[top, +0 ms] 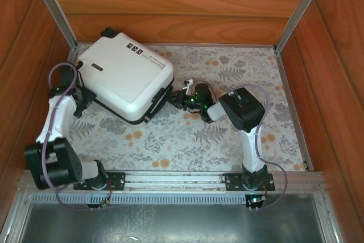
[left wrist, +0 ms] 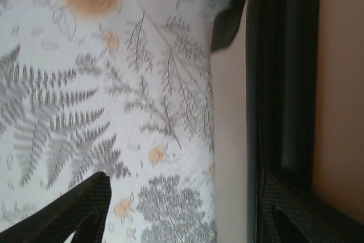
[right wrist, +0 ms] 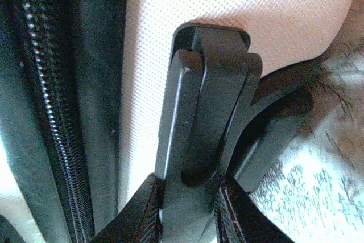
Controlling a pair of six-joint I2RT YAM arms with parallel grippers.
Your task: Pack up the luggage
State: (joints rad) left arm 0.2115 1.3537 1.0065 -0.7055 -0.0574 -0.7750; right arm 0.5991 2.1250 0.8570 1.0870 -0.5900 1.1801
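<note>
The right gripper is clenched on the black carry handle that lies against the white shell of the luggage. In the right wrist view the zipper runs down the left of the frame, close beside the handle. The handle is for carrying the case and is not the zipper's pull.

The luggage lies flat with its lid down in the upper left of the bench, turned at an angle, one corner pointing toward the middle of the top view, where the right gripper meets it.

The left gripper is released, its fingers spread. One finger is over the patterned cloth, the other against the black trim at the suitcase's left edge.

Nothing loose waits to go in, so the step in hand appears to be moving the closed case by its handle. The next move likely calls for pulling on the handle to turn the case. The left arm would help the case swing round on the cloth.
</note>
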